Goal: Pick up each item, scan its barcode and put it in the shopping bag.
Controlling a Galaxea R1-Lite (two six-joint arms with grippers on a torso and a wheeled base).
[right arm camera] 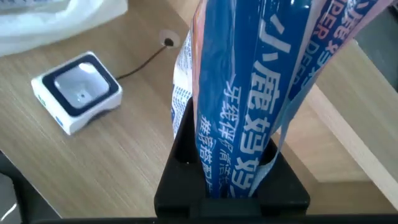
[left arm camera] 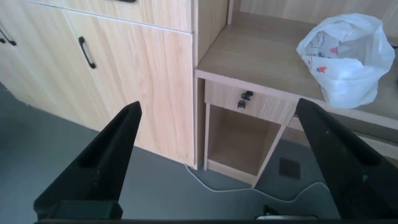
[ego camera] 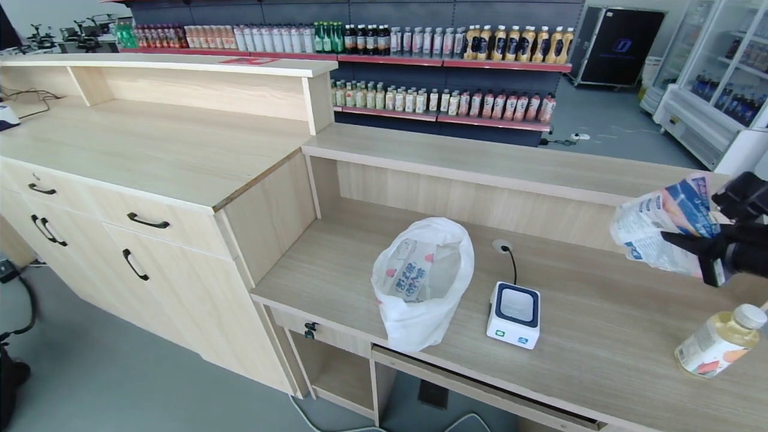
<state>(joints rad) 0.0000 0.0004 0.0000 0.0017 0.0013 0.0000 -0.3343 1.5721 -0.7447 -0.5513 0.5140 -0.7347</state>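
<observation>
My right gripper (ego camera: 705,243) is shut on a blue-and-white dental floss packet (ego camera: 663,225), held in the air above the right end of the counter. In the right wrist view the packet (right arm camera: 249,93) stands pinched between the fingers. The white barcode scanner (ego camera: 513,314) sits on the counter, to the left of and below the packet, also seen as the scanner (right arm camera: 77,90). A white shopping bag (ego camera: 423,282) stands open left of the scanner with a printed item inside. A bottle of pale yellow drink (ego camera: 720,342) stands upright at the counter's right edge. My left gripper (left arm camera: 217,155) hangs open over the floor beside the cabinets.
The light wood counter (ego camera: 600,336) has a raised back ledge (ego camera: 480,162) behind the scanner. A taller cabinet block with drawers (ego camera: 150,222) stands on the left. The scanner's black cable (ego camera: 513,264) runs into a hole in the counter. Shelves of bottles (ego camera: 420,42) line the far wall.
</observation>
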